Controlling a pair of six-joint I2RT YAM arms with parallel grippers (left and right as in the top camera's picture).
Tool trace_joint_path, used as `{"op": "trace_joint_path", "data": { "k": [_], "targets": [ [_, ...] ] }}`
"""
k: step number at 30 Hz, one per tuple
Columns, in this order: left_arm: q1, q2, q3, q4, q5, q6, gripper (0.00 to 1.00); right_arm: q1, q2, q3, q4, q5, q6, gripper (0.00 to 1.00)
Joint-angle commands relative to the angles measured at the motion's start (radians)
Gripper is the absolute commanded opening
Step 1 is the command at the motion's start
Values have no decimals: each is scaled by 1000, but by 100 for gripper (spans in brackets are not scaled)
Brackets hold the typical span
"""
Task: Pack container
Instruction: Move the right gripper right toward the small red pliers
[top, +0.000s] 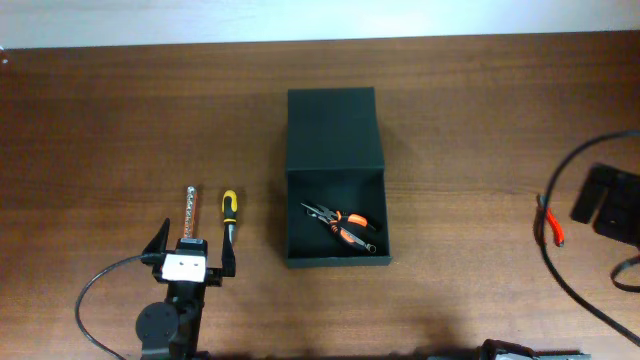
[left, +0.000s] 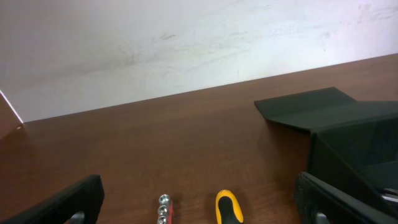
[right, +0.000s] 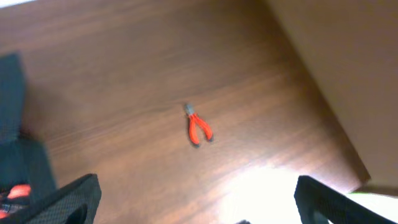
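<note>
The left gripper (top: 195, 242) is hovering wide open near the table's (top: 460, 120) front-left corner, while the right gripper (right: 198, 186) is gaping equally wide and the container (top: 335, 195) is lying open.

Brown wooden table (top: 450, 120): grain visible, smooth, satin sheen; I log a glare patch in the right wrist view. Dark green-black rectangular box (top: 333, 120): matt, no reflections. At its 9 o'clock, yellow-and-black-handled screwdriver (top: 229, 208): handle glossy, looks plastic. Red-bodied tool with chrome studs (top: 191, 203) beside it: studs bright, shiny metal. Orange-and-black-gripped pliers (top: 345, 226) in the box: dull grey metal jaws.
</note>
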Motion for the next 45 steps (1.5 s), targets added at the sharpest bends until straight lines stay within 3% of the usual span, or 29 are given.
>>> {"op": "trace_joint_path", "data": {
  "k": [1, 8, 13, 16, 19, 25, 28, 33, 40, 45],
  "targets": [
    [4, -5, -3, -5, -3, 13, 99, -119, 4, -84, 32, 0, -16, 99],
    [4, -5, -3, -5, -3, 13, 99, -149, 25, -84, 43, -25, -66, 99],
    [4, -5, -3, -5, -3, 13, 99, -150, 109, -102, 121, -27, -285, 99],
    [4, -5, -3, -5, -3, 13, 99, -150, 224, -105, 130, -69, -472, 99],
    [4, -5, -3, -5, -3, 13, 99, -152, 369, -105, 148, -75, -566, 99],
    [4, -5, -3, -5, -3, 13, 99, -164, 597, -105, 75, -108, -521, 99],
    [4, -5, -3, -5, -3, 13, 99, -168, 647, -105, 78, -235, -618, 99],
    [4, -5, -3, -5, -3, 13, 99, -216, 661, -110, 105, -289, -710, 99],
    [4, -5, -3, -5, -3, 13, 99, -435, 661, -159, 140, -489, -732, 99],
    [4, -5, -3, -5, -3, 13, 99, -445, 661, -174, 165, -515, -735, 99]
  ]
}}
